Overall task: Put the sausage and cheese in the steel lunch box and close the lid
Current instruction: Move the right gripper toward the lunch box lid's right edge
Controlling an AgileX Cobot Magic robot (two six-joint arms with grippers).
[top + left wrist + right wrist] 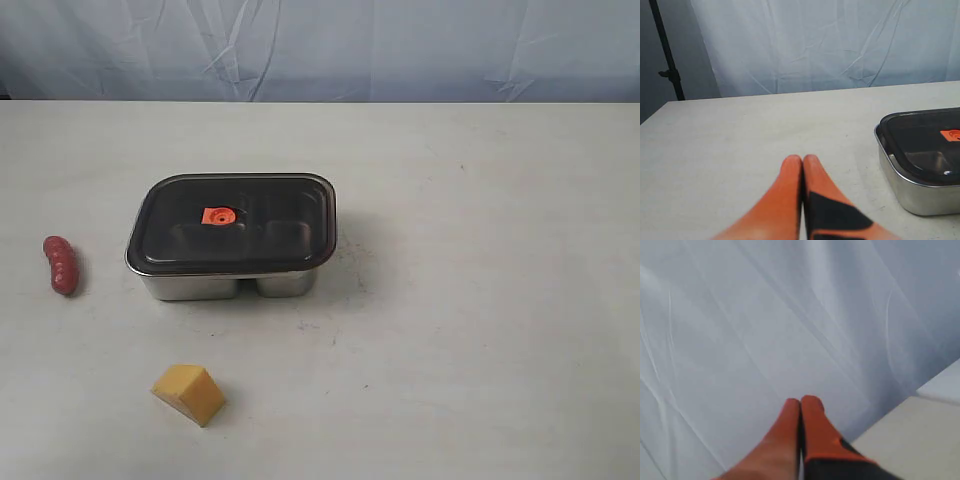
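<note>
Steel lunch box (215, 285) on tabletop (480, 300), lid (235, 225) seated over both compartments; sausage (61, 265) apart on its left; cheese (189, 393) nearer front; left end effector (802, 162), right end effector (801, 405), both pressed together; pale cloth (320, 50) behind.

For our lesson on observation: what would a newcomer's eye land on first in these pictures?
The steel lunch box near the table's middle, capped by its dark lid with an orange tab. Then two bright bits lying apart from it: the red sausage left of it in the exterior view and the yellow cheese wedge nearer the camera.
</note>
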